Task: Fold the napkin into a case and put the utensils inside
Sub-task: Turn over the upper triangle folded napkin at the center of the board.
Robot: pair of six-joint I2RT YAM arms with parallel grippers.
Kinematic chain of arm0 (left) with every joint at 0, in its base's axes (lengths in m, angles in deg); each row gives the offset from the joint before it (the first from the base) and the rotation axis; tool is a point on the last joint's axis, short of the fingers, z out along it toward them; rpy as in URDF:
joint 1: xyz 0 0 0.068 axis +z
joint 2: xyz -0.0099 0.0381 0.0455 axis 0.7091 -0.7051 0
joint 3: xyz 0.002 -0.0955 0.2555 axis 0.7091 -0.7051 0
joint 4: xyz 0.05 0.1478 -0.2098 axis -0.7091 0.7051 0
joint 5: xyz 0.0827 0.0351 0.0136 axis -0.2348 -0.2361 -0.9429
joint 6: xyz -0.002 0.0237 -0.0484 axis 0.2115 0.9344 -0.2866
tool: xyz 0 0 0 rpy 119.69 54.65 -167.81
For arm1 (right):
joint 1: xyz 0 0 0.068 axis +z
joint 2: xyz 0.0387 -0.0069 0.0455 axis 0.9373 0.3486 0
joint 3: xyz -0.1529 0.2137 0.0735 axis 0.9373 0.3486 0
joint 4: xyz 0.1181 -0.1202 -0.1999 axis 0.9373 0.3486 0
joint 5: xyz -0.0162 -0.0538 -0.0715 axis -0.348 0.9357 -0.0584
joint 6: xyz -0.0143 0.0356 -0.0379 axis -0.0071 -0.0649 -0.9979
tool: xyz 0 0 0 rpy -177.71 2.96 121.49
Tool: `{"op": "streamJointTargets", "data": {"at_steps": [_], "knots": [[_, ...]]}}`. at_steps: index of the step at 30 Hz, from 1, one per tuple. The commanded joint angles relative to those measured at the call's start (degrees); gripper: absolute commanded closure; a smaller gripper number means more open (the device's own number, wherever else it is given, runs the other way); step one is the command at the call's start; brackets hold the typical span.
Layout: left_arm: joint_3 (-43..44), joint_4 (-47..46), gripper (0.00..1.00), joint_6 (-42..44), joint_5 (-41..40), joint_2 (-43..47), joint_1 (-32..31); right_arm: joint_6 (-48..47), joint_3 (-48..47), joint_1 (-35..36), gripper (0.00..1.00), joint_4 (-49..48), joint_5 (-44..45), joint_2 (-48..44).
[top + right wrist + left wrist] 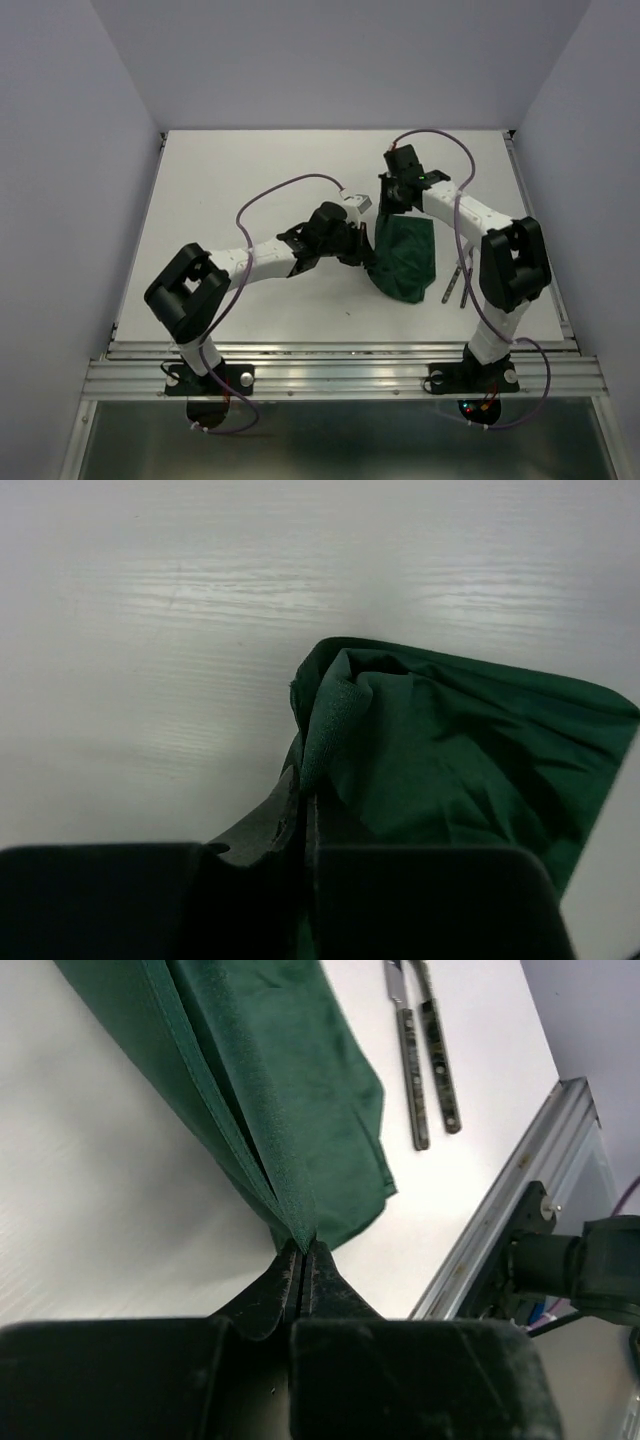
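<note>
Nearest the arm bases, the utensils (455, 285) lie side by side on the white table (250, 180), just right of the dark green napkin (405, 258) (which piece is the fork I cannot tell). The napkin sits bunched between the arms. The left gripper (302, 1250) is pinched tight on its doubled hem. Farther back, the right gripper (303, 795) is clamped on its far corner.

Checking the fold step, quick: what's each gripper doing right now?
Left gripper: shut on the napkin, pinching its edge.
Right gripper: shut on the napkin, pinching a corner.
</note>
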Motion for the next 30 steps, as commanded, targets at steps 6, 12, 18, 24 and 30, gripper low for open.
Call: {"op": "streamJointTargets", "data": {"at_steps": [6,12,18,24,30], "knots": [[-9.2,-4.6,1.0,-0.3,1.4,8.2,6.4,1.2,-9.3,2.6,0.99,-12.7,-6.0,8.4],[-13.1,-6.3,1.0,-2.9,0.4,6.7,9.1,1.5,-12.8,4.7,0.99,-12.7,-7.2,14.3],[-16.7,-8.6,1.0,-5.4,-1.0,6.7,10.1,2.1,-14.2,6.3,0.99,-12.9,-7.3,17.2],[-19.8,-9.7,1.0,-6.9,-2.1,7.3,10.1,2.0,-15.8,7.3,0.99,-12.5,-6.5,19.6],[-22.3,-10.4,1.0,-7.5,-3.1,7.3,10.1,3.1,-16.6,8.4,0.99,-11.6,-4.3,21.0]]}}
